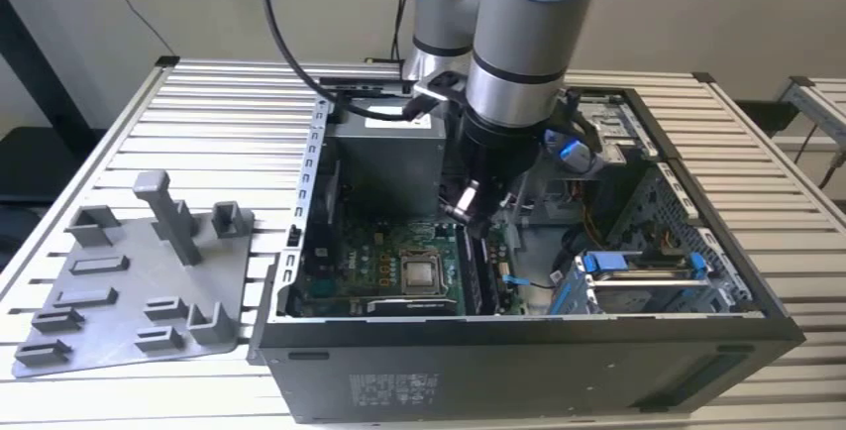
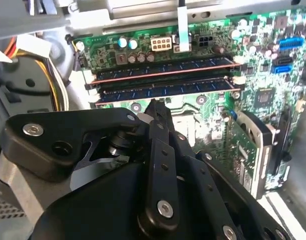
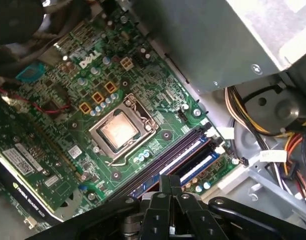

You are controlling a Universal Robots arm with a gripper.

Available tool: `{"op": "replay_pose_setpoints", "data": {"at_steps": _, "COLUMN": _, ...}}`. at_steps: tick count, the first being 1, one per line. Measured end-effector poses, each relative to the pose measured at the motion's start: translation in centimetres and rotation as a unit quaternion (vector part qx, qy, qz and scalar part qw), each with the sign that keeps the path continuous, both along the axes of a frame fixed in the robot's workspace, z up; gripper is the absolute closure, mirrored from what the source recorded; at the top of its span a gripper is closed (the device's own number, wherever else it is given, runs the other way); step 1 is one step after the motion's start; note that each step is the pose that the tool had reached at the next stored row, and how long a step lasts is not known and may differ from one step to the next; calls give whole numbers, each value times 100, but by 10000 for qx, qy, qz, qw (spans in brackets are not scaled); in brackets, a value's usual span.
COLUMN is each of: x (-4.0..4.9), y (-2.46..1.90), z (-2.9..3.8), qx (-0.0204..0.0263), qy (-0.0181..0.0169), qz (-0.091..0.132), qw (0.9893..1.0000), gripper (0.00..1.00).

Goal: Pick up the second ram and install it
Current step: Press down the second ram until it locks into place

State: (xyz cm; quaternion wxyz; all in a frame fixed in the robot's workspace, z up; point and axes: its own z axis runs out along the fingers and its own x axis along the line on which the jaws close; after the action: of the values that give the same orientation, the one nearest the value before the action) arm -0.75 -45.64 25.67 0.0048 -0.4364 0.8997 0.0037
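Two long dark boards stand side by side in the motherboard's memory slots. The ram [image 2: 162, 90] is the one closer to my gripper; the other board [image 2: 162, 69] lies just beyond it. My gripper [image 2: 155, 106] hangs just above the near board's middle, fingers together and nothing visible between them. Whether the tips touch the board I cannot tell. In the first wrist view the gripper [image 3: 168, 181] hovers over the same slots [image 3: 182, 155]. In the exterior view the gripper [image 1: 466, 214] reaches down inside the open computer case [image 1: 529, 336], over the green motherboard [image 1: 383, 252].
The processor socket [image 3: 120, 129] sits beside the slots. Yellow and orange cables [image 3: 242, 112] and the grey power supply [image 1: 383, 167] crowd the case. A drive cage [image 1: 635, 281] fills the case on the exterior view's right. A grey fixture plate with posts [image 1: 133, 281] lies outside on the slatted table.
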Motion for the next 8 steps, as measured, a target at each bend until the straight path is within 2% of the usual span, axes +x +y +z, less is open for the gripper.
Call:
{"op": "replay_pose_setpoints", "data": {"at_steps": 4, "x": -3, "y": 0, "z": -8, "qx": 1, "qy": 0, "qz": 357, "qw": 9994, "gripper": 89}}
{"op": "replay_pose_setpoints", "data": {"at_steps": 8, "x": -6, "y": 0, "z": -17, "qx": 0, "qy": 0, "qz": 722, "qw": 9974, "gripper": 89}}
